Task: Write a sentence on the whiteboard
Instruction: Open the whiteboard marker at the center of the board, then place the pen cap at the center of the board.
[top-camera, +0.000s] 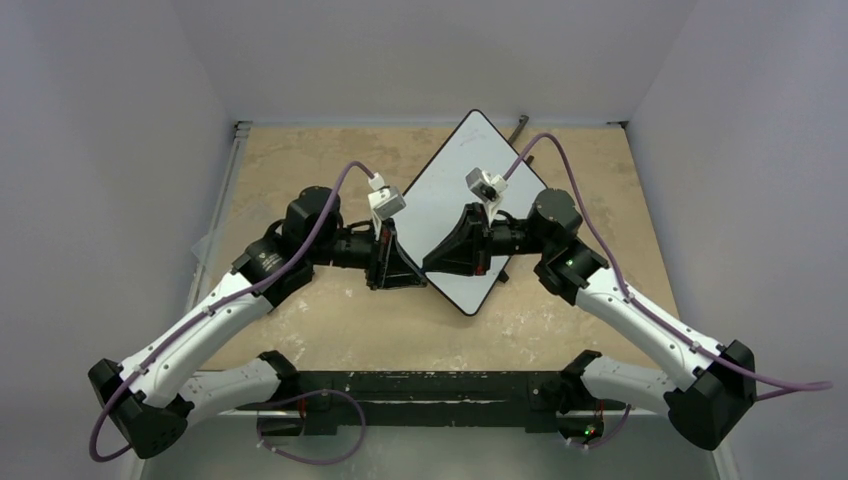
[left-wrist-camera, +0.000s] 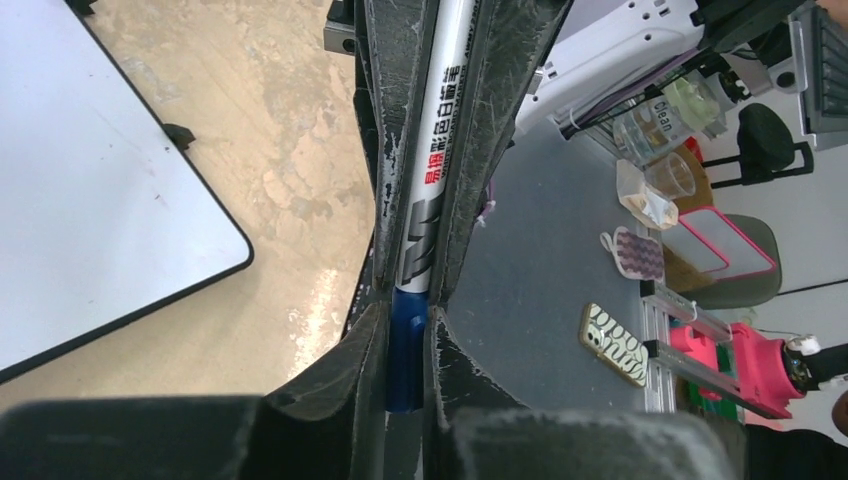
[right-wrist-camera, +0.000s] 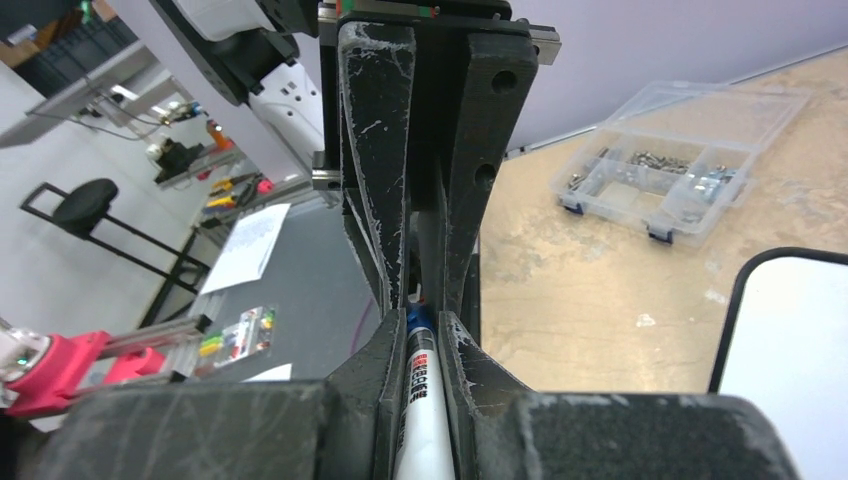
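- Whiteboard (top-camera: 450, 180) lies flat on the table (top-camera: 330, 160), mid-table, turned corner-on like a diamond.
- One corner points at the far edge and the opposite corner points back at the arm bases. Can't tell from above which pair of sides is the long one.
- Both arms reach in and meet nose to nose over the board's near-left edge.
- A marker (left-wrist-camera: 435, 150) is shared between them. Its long axis runs left-right in line with both sets of fingers, roughly parallel to the near table edge.
- The blue cap (left-wrist-camera: 405, 350) end points toward the left arm. The silver-white barrel with red print points toward the right arm.
- Left gripper (left-wrist-camera: 407, 310): fingers closed in on the blue cap, one on each side, touching it.
- Right gripper (right-wrist-camera: 420, 325): fingers clamped tight on the barrel, which runs back between them toward the wrist.
- Fingertips of the two grippers sit just beside each other at the cap-barrel joint.
- From the top camera the marker itself is hidden by the fingers.
- The marker is held off the board. The left wrist view shows bare table between the fingers and the board's rounded corner.
- A clear plastic parts box (right-wrist-camera: 670, 170) sits on the table, well apart from the board.
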